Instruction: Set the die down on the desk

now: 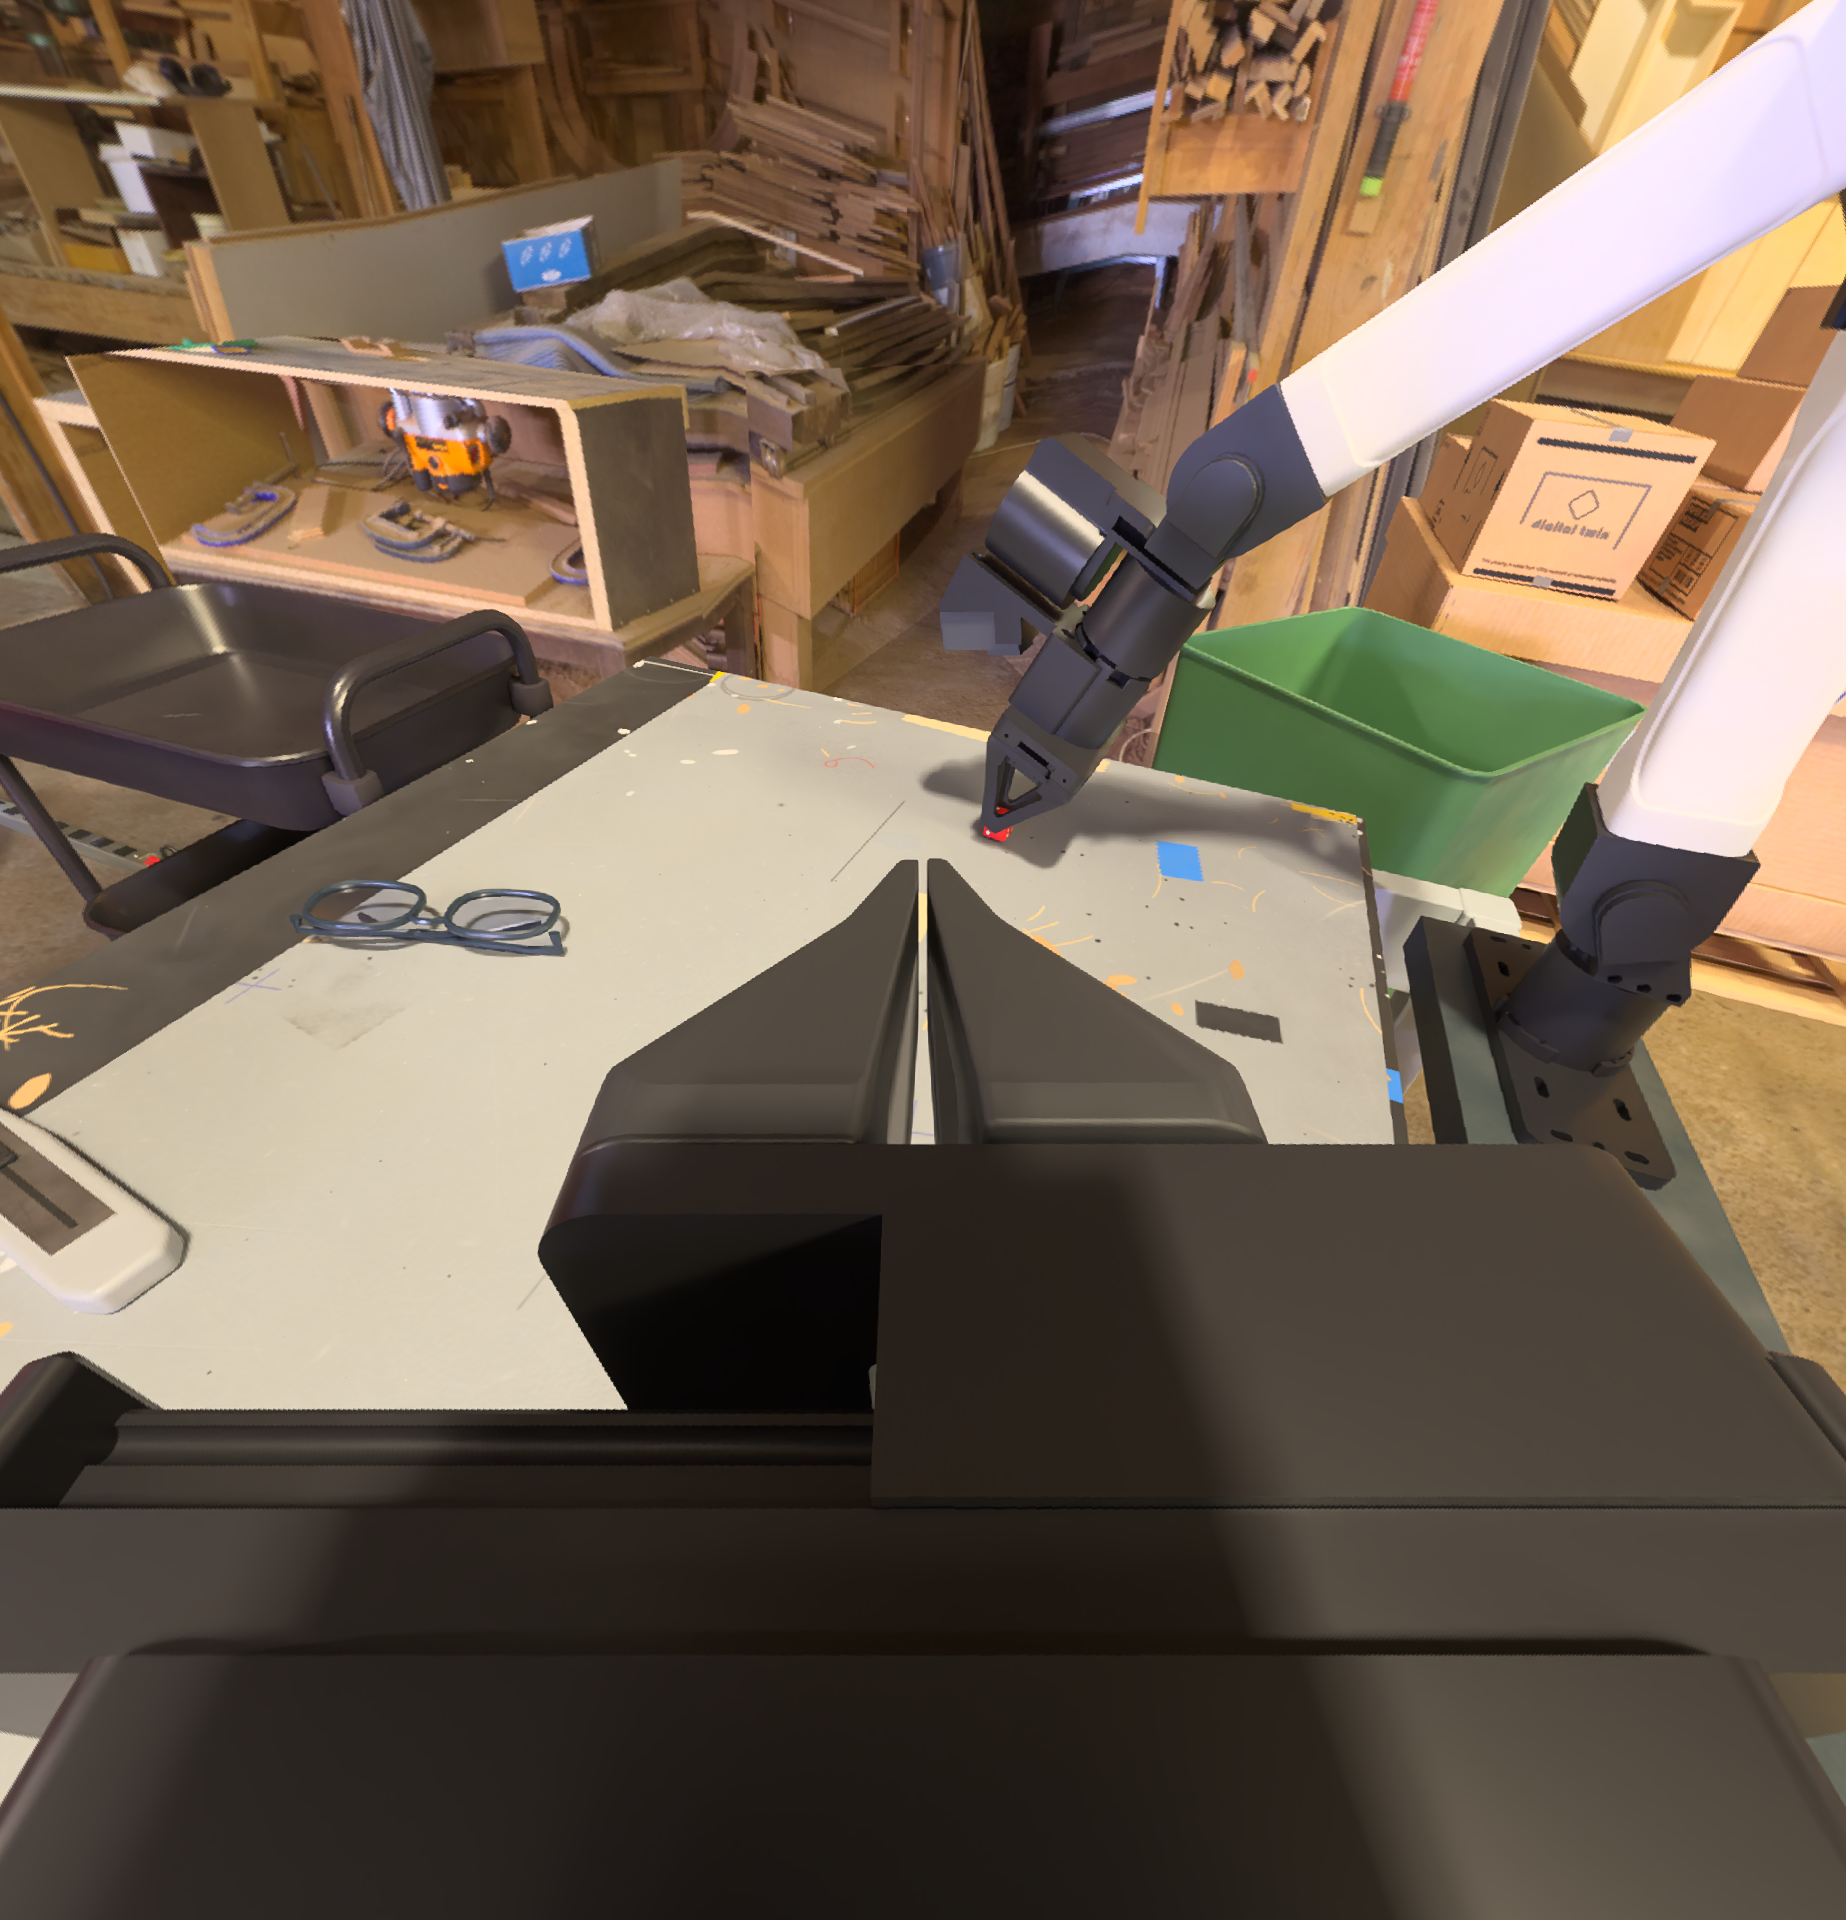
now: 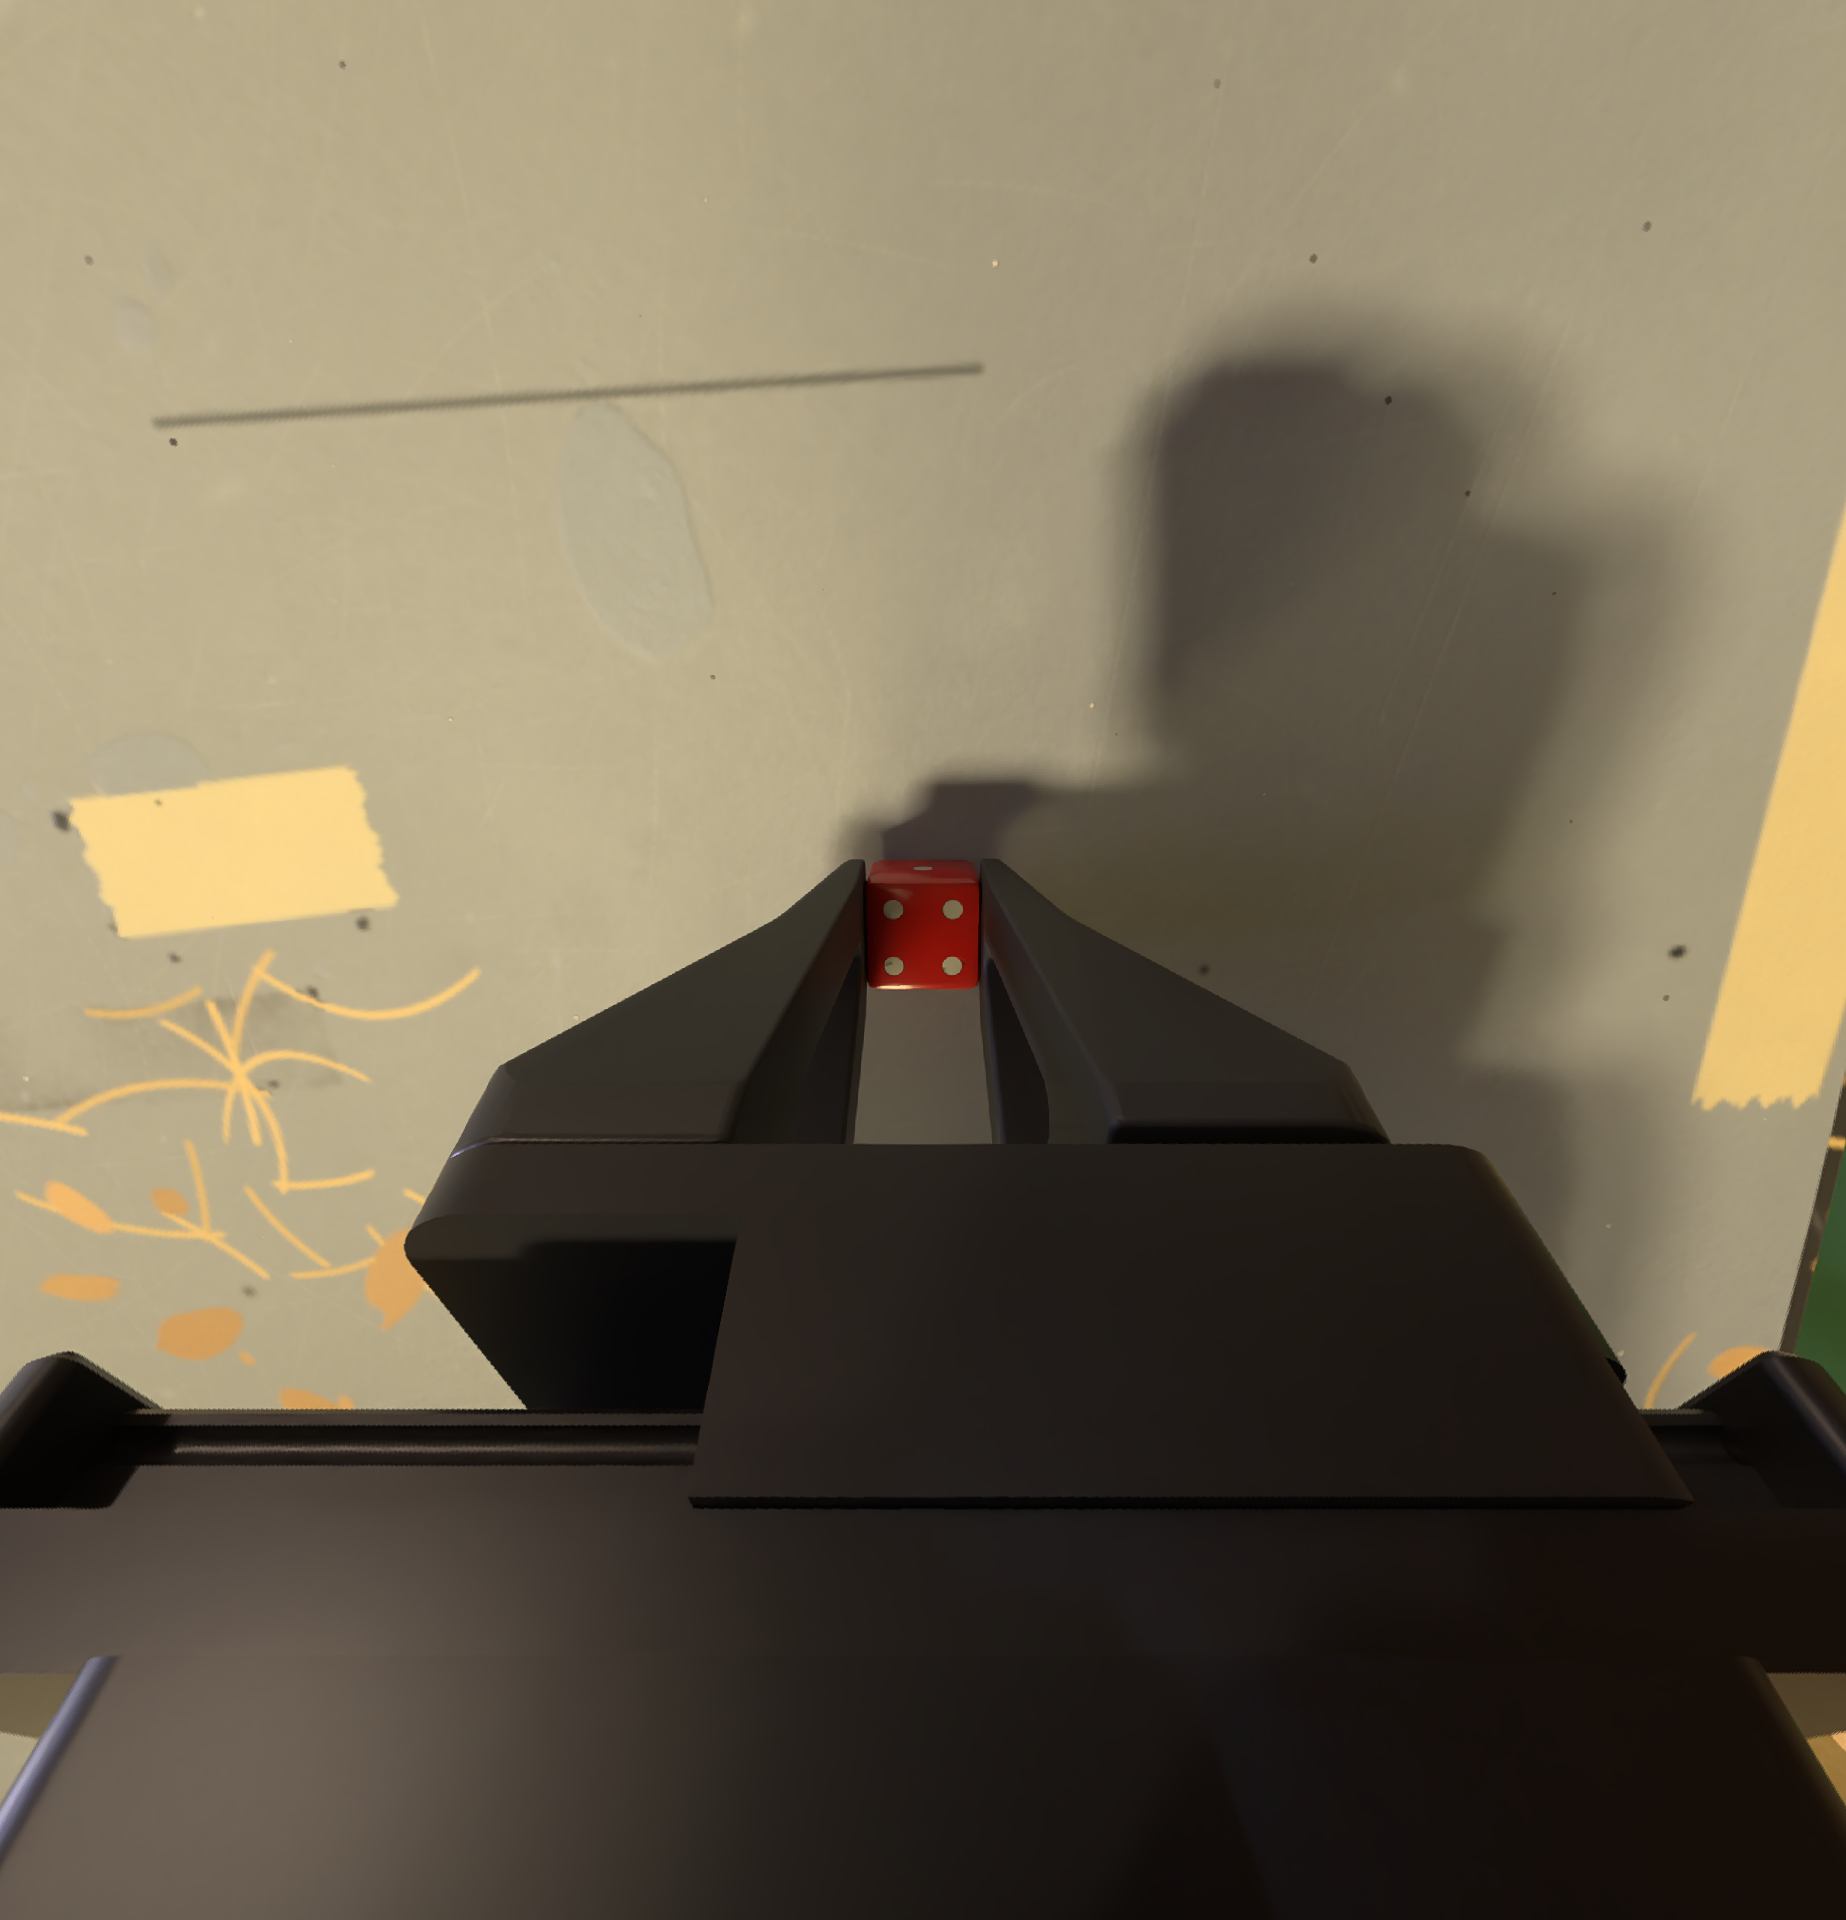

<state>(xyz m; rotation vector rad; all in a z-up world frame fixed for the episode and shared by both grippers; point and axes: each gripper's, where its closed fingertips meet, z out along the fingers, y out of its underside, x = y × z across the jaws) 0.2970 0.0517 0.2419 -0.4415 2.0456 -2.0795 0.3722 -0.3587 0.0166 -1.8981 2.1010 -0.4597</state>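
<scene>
right end effector [image 2: 922, 925] pinching red die [image 2: 921, 930] by opposite faces, low over desk [image 2: 690, 260] | left end effector [image 1: 921, 935] pressed together, idle | die: light, rigid, slick

Paint-flecked grey desk [image 1: 690, 1039] carries glasses [image 1: 433, 916] and a white utility knife.
</scene>
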